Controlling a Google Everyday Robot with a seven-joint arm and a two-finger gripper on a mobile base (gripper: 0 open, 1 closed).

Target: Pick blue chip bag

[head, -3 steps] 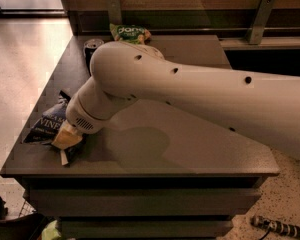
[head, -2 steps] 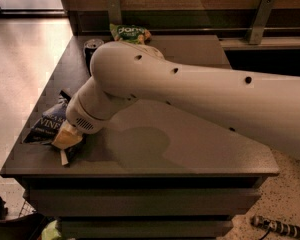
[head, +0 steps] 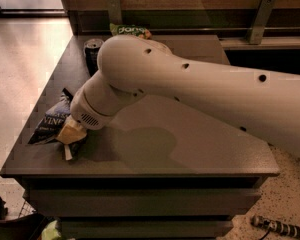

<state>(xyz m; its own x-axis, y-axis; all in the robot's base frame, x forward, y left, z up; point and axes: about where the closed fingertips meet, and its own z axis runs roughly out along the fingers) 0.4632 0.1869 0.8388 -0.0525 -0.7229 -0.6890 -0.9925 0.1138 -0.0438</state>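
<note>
The blue bag (head: 49, 121) lies flat at the left edge of the counter (head: 190, 149), in the left middle of the frame, its dark crinkled face up and part of its white lettering showing. The pincer (head: 70, 140) is down at the bag's right end, low over the counter and pointing toward the lower left of the frame. It overlaps the bag there, and it is clenched on the bag (the wrist covers most of it).

The arm (head: 200, 84), a thick white tube, runs from the right edge of the frame across the middle, bends at a rounded elbow in the upper centre and drops to the wrist above the bag. Its shadow falls on the counter in the centre.

A dark can (head: 93, 51) stands upright near the counter's far left corner, well apart from the blue bag. A green bag (head: 129, 30) lies at the back edge, upper centre, partly hidden by the elbow. Pale floor (head: 20, 59) fills the upper left.
</note>
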